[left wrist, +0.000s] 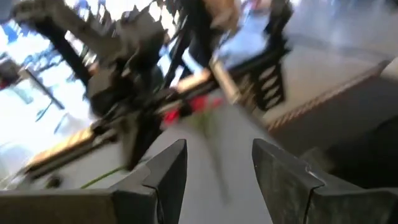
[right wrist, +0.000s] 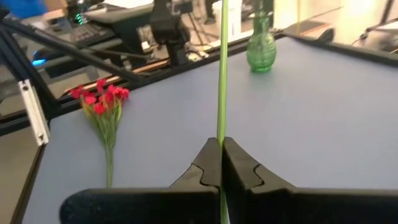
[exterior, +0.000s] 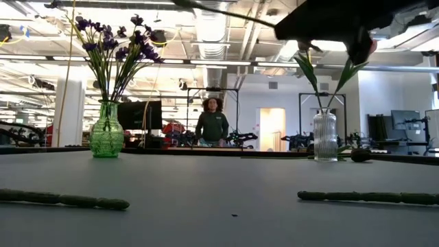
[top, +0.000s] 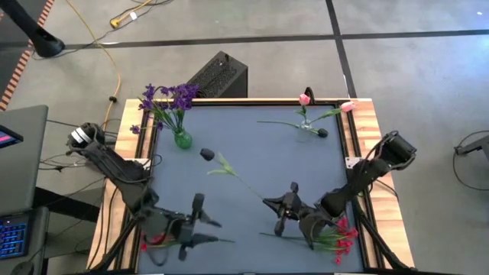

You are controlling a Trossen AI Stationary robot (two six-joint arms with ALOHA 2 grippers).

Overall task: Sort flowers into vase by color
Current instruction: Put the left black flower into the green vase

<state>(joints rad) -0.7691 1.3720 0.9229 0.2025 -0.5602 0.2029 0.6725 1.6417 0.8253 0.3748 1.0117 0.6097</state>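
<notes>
The right gripper (top: 284, 208), near the table's (top: 252, 164) front edge, is clamped tight on the green stem of 1 dark-budded artificial flower (top: 229, 169) stretching toward the green glass vase of purple blooms (top: 182, 138) by the rear-left corner. The left gripper (top: 200, 221) hovers open near the front-left corner.

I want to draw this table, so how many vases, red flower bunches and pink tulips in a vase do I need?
Vases: 2, the green vase and the clear vase
Red sprays lying on the table: 2
Pink tulips in the clear vase: 2
Total: 6
</notes>
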